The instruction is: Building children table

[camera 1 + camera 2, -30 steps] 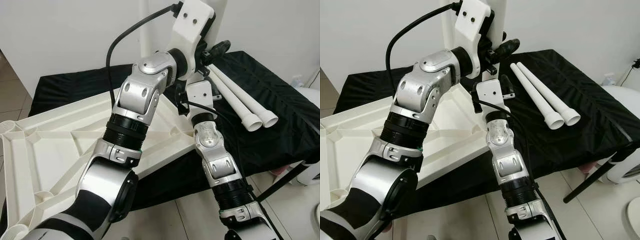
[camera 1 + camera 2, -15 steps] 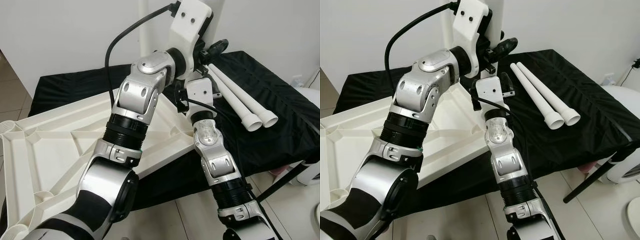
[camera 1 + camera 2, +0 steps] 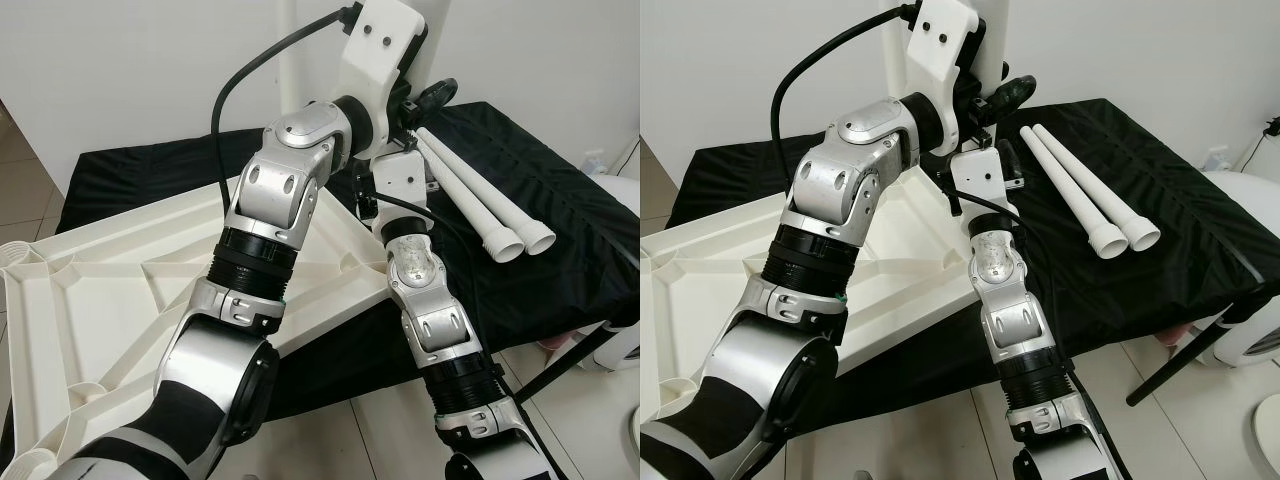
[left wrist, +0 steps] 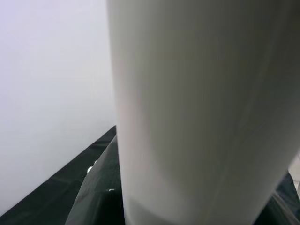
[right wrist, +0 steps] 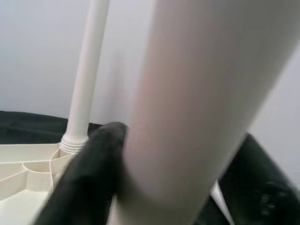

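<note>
A desk (image 3: 560, 250) draped in black cloth fills the scene, set against a plain white wall, with pale floor tiles at its near edge. Across the desk's left half lies the white plastic tabletop (image 3: 110, 300), upside down so that its moulded ribs face up; its left corner runs out of frame and its far corner is hidden behind the arms.

Four white legs can be counted. Two standing legs rise at the far side: one (image 5: 86, 84) is seated in a corner socket, its top cut off by the frame; the other (image 3: 992, 40) is upright and mostly covered by the left wrist housing, so its foot and whether it is seated cannot be made out. Two loose legs (image 3: 480, 205) lie side by side on the cloth to the right, touching, their ribbed ends nearest the camera.

The left tool (image 3: 425, 100) is clamped around the covered upright leg, its black fingers closed against the tube. The right tool (image 3: 1002, 165), lower down, grips the same leg, one dark finger (image 5: 89, 178) pressed to it. Both wrist views are blurred at this close range.

At the far right edge a white rounded object (image 3: 1255, 300) is cut off and cannot be identified.
</note>
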You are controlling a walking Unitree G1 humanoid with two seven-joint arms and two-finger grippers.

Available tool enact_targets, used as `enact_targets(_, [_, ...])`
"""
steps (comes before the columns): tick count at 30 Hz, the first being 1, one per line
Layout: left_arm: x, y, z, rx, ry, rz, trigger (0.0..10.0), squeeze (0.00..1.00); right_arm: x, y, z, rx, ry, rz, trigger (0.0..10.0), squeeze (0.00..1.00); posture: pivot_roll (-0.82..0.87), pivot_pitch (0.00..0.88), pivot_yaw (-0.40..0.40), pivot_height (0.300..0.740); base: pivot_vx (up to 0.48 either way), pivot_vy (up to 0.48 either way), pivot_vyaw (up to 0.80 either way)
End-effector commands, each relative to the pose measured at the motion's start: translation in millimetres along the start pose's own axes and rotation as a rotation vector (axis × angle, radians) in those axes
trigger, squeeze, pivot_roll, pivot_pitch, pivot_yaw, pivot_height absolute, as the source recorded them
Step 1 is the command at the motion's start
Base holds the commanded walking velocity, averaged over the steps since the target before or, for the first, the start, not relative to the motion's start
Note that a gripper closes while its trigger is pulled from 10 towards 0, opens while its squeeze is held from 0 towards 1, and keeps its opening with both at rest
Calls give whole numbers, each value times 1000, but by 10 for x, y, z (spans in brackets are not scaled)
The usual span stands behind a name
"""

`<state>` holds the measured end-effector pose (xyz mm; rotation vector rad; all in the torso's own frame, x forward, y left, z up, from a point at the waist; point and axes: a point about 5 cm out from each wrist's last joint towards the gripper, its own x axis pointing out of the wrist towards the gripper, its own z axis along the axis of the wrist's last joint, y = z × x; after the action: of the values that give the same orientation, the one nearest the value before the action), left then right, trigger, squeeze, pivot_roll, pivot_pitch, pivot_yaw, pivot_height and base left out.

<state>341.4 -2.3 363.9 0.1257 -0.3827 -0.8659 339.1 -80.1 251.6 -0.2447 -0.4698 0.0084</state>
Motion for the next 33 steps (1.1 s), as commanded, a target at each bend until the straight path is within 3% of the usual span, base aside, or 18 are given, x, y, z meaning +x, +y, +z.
enact_targets(1, [2,107,70,15,-21,202,10000,0,27,-33,45,6,-19,-23,0,0,-81,40,18,740,0,0,0])
enact_targets(9, [4,101,81,8,-24,195,10000,0,34,-47,36,3,-18,-25,0,0,-80,39,18,740,0,0,0])
enact_targets(10, [3,100,82,2,-26,192,10000,553,34,-48,34,4,-17,-26,0,0,-81,39,19,740,0,0,0])
enact_targets(13, [2,99,83,-2,-27,191,10000,553,34,-48,33,4,-16,-26,0,0,-81,39,19,740,0,0,0])
enact_targets(14, [1,98,88,-17,-31,185,10000,1000,33,-50,31,4,-14,-29,667,0,-82,39,21,740,0,0,0])
enact_targets(15, [-3,98,93,-30,-35,181,10000,1000,30,-55,25,3,-11,-32,10000,0,-82,41,22,740,0,0,0])
enact_targets(21, [-21,126,114,-30,-39,180,10000,1000,28,-83,-2,4,1,-45,10000,0,-82,39,22,740,0,0,0])
enact_targets(22, [-25,134,121,-31,-41,179,10000,812,29,-89,-7,5,2,-47,10000,0,-82,39,22,740,0,0,0])
enact_targets(23, [-25,134,121,-31,-41,179,10000,812,29,-89,-7,5,2,-47,10000,0,-82,39,22,740,0,0,0])
enact_targets(24, [-32,145,142,-42,-48,175,10000,0,30,-96,-17,0,4,-49,10000,0,-82,39,22,740,0,0,0])
enact_targets(33, [-56,207,195,-77,-63,185,10000,0,29,-103,-22,5,1,-57,10000,0,-76,34,23,740,0,0,0])
